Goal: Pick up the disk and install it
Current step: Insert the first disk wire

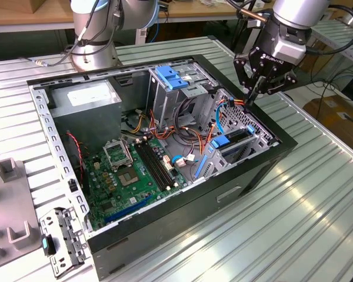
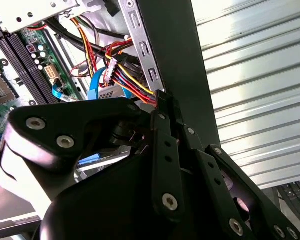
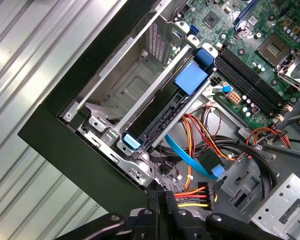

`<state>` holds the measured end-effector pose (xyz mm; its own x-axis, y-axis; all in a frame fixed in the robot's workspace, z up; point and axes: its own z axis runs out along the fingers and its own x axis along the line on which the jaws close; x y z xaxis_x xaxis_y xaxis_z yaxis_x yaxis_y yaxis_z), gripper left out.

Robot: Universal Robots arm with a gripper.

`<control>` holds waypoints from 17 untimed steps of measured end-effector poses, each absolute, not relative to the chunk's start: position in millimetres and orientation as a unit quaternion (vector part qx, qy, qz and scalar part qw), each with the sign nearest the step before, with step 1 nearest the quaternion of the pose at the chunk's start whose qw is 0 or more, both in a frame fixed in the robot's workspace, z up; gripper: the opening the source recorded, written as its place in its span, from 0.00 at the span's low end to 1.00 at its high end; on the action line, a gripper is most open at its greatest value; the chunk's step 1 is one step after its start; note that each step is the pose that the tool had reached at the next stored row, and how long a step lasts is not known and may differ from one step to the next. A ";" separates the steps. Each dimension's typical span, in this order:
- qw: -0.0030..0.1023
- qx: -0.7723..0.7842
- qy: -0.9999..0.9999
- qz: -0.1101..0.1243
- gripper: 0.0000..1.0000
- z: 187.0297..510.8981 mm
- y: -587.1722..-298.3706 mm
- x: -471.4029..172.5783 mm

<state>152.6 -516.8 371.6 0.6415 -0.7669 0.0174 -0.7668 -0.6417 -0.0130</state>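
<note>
The disk [image 1: 230,142] stands on edge in the metal drive cage at the corner of the open computer case [image 1: 165,223] on the exterior view's right. In the first wrist view the disk [image 3: 165,112] is a dark slab between blue rails, with a blue patch near one end. My gripper [image 1: 253,98] hangs just above the case's rim beside that cage, over the orange and red cables. Its fingers are closed on some of those cables. In both wrist views the gripper [image 2: 162,97] [image 3: 159,194] points at the cable bundle next to the case wall.
Inside the case lie a green motherboard [image 1: 135,170], a grey metal box with a white sticker [image 1: 85,97] and a blue slotted latch plate [image 1: 172,76]. A loose metal bracket [image 1: 62,235] and a grey fixture [image 1: 6,176] sit on the ribbed table at the exterior view's left.
</note>
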 end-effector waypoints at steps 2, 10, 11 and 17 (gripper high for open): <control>0.002 -0.906 0.423 -0.011 0.16 371.6 -516.8 152.6; 0.002 -0.903 0.429 -0.011 0.16 371.6 -516.8 152.6; 0.002 -0.901 0.434 -0.011 0.16 371.6 -516.8 152.6; 0.002 -0.880 0.475 -0.011 0.16 371.6 -516.8 152.6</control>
<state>152.6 -516.8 371.6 0.5486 -0.8359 0.0174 -0.8358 -0.5488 -0.0130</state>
